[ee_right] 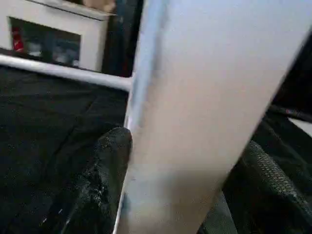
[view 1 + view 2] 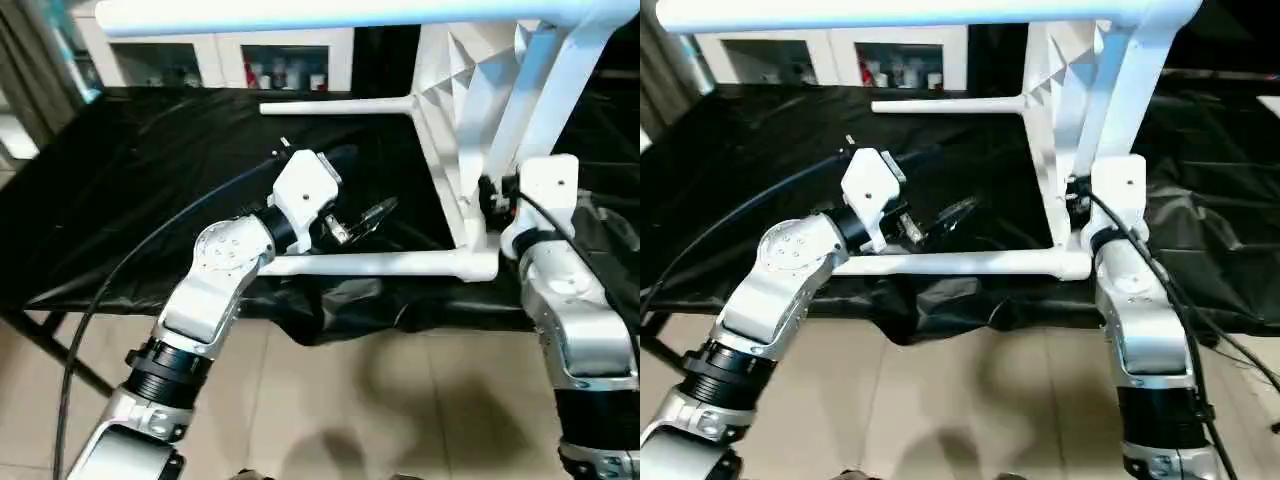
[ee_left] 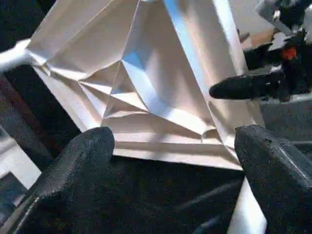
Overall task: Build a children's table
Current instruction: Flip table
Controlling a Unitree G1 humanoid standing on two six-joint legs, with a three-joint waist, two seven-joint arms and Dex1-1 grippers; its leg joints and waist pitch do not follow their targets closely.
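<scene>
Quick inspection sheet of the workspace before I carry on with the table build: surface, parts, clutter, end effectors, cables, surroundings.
Surface: workbench under a wrinkled black cloth, sagging over the near edge.
Job's things: children's table lying on its side, ribbed underside facing the left arm; near leg along the cloth's front edge, far leg parallel behind.
Clutter: nothing seen.
End effectors: left end effector open, empty, aimed at the underside; right end effector straddling the white tabletop's edge, grip not confirmed.
Cables: black cable looping from the left wrist; another on the right arm.
Surroundings: white glass-door cabinet behind; tiled floor.
</scene>
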